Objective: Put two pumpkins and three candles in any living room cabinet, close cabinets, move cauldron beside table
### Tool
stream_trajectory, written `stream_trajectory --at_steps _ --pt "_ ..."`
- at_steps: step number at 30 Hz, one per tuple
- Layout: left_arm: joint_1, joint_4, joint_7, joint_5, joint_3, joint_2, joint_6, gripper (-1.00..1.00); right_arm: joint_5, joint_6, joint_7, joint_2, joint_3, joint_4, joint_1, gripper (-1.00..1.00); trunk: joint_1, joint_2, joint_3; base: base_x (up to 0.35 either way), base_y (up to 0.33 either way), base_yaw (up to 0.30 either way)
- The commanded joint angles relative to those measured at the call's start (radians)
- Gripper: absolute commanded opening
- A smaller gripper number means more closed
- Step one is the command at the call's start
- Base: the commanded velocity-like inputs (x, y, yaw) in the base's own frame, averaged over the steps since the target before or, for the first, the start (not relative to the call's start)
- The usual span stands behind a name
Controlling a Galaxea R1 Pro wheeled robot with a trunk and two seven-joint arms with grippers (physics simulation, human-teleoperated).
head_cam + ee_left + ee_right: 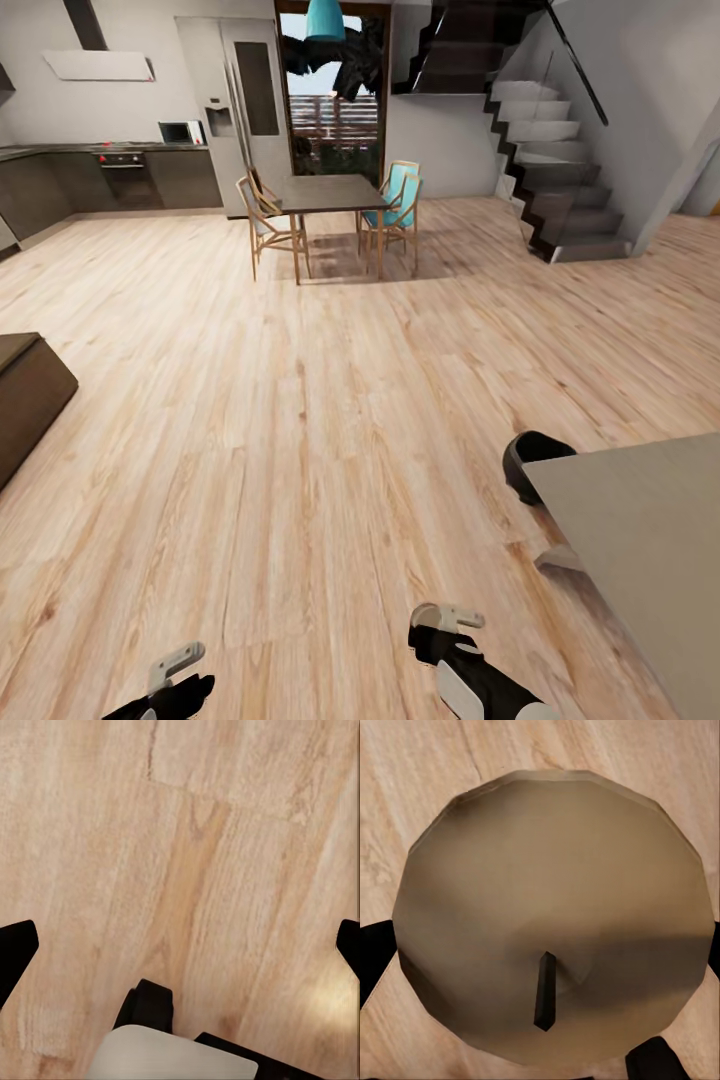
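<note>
My right gripper (pixel 447 618) is low at the front, beside the grey table (pixel 650 560). In the right wrist view a brownish-grey candle (pixel 555 907) with a dark wick spans the gap between the dark fingertips (pixel 375 960), well above the floor, so the gripper is shut on it. My left gripper (pixel 175 668) is open over bare floor with nothing between its fingertips (pixel 15 952). A black rounded cauldron (pixel 535 460) sits on the floor against the table's far corner, partly hidden by the top. The pumpkins are out of view.
A low dark-brown block of furniture (pixel 25 395) juts in at the left edge; I cannot tell if it is the cabinet. Wide wooden floor (pixel 330 400) stretches ahead to a dining table with chairs (pixel 330 200), kitchen units (pixel 120 175) and stairs (pixel 560 170).
</note>
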Motion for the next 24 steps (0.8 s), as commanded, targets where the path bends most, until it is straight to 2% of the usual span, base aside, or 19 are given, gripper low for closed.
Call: stream_trajectory --at_steps 1,7,19,24 --pt "0.000 -0.002 0.003 0.008 -0.007 0.001 0.004 1.00 -0.006 0.002 -0.007 -0.001 0.009 -0.002 -0.001 -1.00 0.001 0.000 -0.001 0.330 0.000 0.052" --pt "0.000 -0.002 0.004 0.009 -0.019 0.002 0.003 1.00 -0.006 0.002 -0.007 -0.001 0.009 -0.002 -0.001 -1.00 0.001 0.000 -0.005 0.275 -0.032 0.167" --pt "0.000 -0.002 0.004 0.009 -0.019 0.002 0.002 1.00 -0.006 0.002 -0.008 -0.001 0.009 -0.002 -0.001 -1.00 0.001 0.000 -0.012 0.023 -0.004 0.246" --pt "0.000 -0.002 0.004 0.008 -0.020 0.002 0.002 1.00 -0.006 0.002 -0.007 -0.001 0.009 -0.002 -0.001 -1.00 0.001 0.000 -0.014 0.203 0.000 0.260"
